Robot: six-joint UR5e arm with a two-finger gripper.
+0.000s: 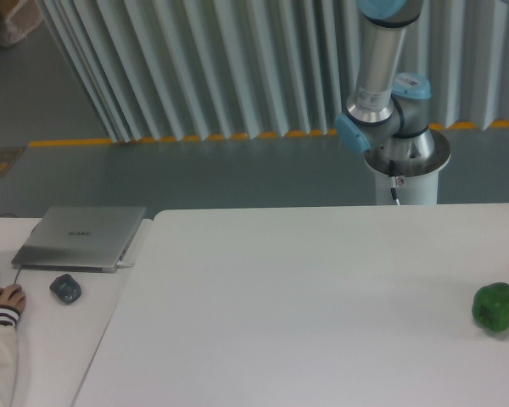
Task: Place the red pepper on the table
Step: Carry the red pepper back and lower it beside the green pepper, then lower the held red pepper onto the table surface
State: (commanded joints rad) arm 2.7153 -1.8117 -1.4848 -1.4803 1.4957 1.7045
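Observation:
The white table (305,305) fills the lower right of the camera view. The red pepper is out of view. Only the lower links of the arm (377,68) show, rising from the white pedestal (405,165) behind the table's far edge and leaving the frame at the top. The gripper is out of view above the frame.
A green bell pepper (496,307) sits near the table's right edge. On the adjoining desk at left lie a grey laptop (81,237), a mouse (65,288) and a person's hand (2,301). A ribbed curtain wall stands behind.

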